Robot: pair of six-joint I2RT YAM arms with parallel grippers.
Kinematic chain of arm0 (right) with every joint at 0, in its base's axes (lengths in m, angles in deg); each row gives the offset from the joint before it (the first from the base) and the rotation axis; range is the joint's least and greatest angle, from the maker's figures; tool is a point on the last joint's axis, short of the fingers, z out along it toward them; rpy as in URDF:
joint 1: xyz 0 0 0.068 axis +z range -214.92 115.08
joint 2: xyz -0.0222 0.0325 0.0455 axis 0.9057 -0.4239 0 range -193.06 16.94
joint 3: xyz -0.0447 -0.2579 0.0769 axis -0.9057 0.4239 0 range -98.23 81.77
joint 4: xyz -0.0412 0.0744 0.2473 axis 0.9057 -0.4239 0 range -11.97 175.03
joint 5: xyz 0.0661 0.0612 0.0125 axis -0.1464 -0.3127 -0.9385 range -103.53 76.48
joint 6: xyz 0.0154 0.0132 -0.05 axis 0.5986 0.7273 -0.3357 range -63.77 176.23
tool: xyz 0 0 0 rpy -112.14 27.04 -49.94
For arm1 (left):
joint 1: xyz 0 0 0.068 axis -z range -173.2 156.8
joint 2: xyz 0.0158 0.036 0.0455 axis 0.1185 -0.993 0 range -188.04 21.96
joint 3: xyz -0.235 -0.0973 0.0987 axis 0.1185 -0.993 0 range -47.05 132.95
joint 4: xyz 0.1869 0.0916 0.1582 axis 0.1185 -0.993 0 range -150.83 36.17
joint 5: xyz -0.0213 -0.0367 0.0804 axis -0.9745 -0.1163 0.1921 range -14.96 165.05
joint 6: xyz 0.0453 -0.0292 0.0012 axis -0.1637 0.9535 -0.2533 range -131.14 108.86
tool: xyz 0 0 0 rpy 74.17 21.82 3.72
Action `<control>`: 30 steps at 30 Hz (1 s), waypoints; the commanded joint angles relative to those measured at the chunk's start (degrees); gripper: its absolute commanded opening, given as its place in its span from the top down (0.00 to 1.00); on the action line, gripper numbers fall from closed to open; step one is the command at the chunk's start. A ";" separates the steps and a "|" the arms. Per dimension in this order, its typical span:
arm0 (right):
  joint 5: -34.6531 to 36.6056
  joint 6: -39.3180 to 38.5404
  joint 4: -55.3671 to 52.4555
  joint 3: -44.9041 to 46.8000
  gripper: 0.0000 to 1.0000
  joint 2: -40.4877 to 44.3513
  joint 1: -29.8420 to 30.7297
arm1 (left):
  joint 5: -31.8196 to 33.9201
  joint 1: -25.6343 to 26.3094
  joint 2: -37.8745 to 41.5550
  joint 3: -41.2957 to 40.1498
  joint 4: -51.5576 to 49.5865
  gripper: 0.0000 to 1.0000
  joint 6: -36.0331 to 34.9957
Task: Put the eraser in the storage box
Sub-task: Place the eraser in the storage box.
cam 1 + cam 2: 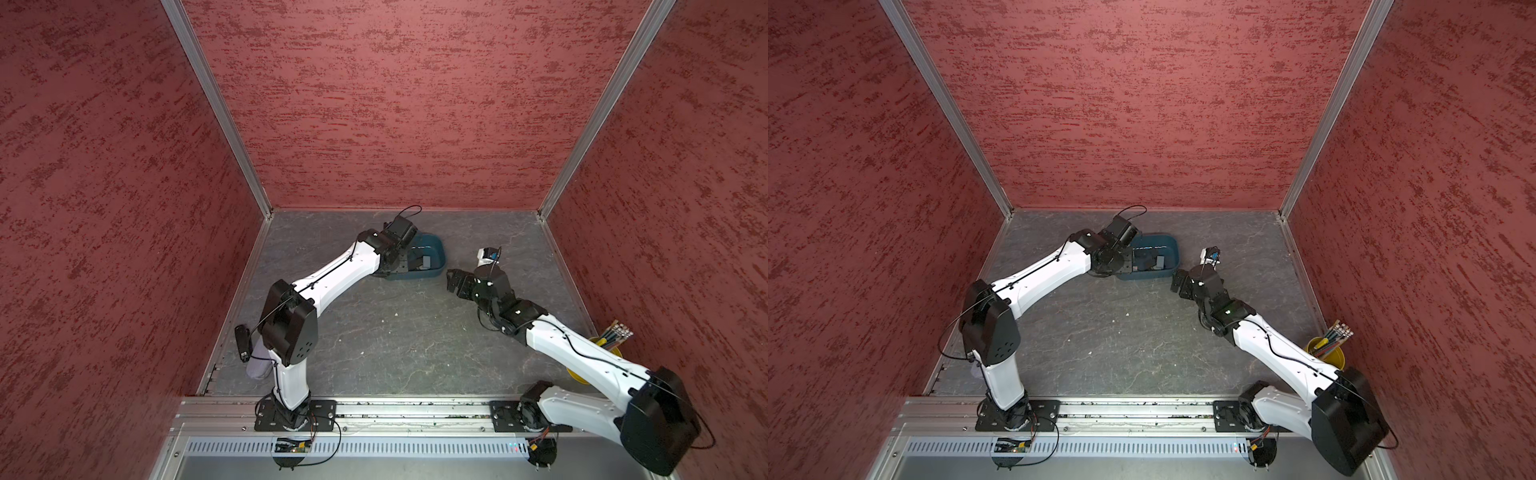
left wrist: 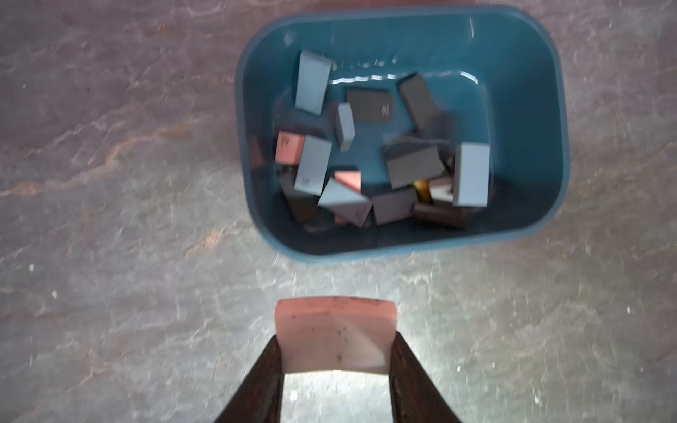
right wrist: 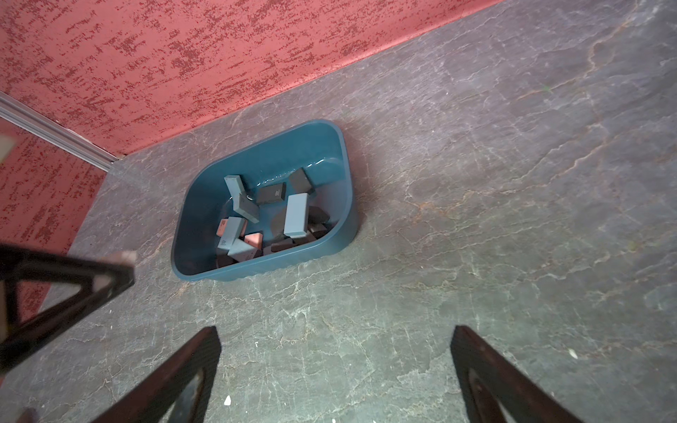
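Note:
The eraser (image 2: 335,326) is a pink block, pinched by its two sides in my left gripper (image 2: 337,338), which is shut on it. It hangs above the grey table just short of the storage box's near rim. The storage box (image 2: 549,110) is a dark teal tub holding several grey, black and pink erasers (image 2: 366,146). In both top views the left wrist covers the box's left end (image 1: 436,249) (image 1: 1167,245), and the held eraser is hidden there. My right gripper (image 3: 336,335) stands open and empty over bare table, right of the box (image 3: 340,241).
A yellow pencil cup (image 1: 598,353) (image 1: 1327,353) with pencils stands at the right wall, beside the right arm. Red textured walls close in three sides. Small white crumbs (image 3: 227,401) lie on the grey table.

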State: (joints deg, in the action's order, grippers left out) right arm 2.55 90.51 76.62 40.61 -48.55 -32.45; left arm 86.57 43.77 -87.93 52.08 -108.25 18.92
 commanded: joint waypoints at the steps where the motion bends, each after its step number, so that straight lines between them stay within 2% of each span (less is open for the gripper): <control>1: 0.61 -0.22 0.86 0.65 0.01 1.57 0.23 | -0.68 -1.60 -4.56 5.38 -1.78 0.55 -2.46; 5: 0.23 -0.79 0.84 0.83 0.01 2.04 0.22 | 0.97 -2.51 -9.38 9.82 -0.13 0.54 -4.82; 10: 0.33 -1.22 0.11 0.95 0.01 3.02 0.17 | -0.43 -3.67 -16.04 15.94 -0.86 0.54 -5.75; 16: 0.81 -1.94 -0.27 1.31 0.01 3.93 0.20 | -1.38 -3.49 -20.27 19.09 -1.25 0.53 -6.07; 21: 0.93 -2.20 -0.89 1.28 0.01 4.57 0.23 | -2.19 -2.89 -20.46 18.73 -0.88 0.41 -6.11; 25: 1.19 -2.23 -1.49 1.44 0.01 5.19 0.20 | -1.96 -2.69 -19.43 18.47 -1.04 0.34 -6.07; 30: 1.67 -1.71 -1.96 1.35 0.01 5.90 0.22 | -2.43 -2.61 -17.16 18.95 -1.48 0.15 -6.06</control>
State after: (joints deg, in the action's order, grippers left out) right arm 2.83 88.85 75.57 41.59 -43.78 -32.45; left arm 84.34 40.91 -108.13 69.55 -109.41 13.39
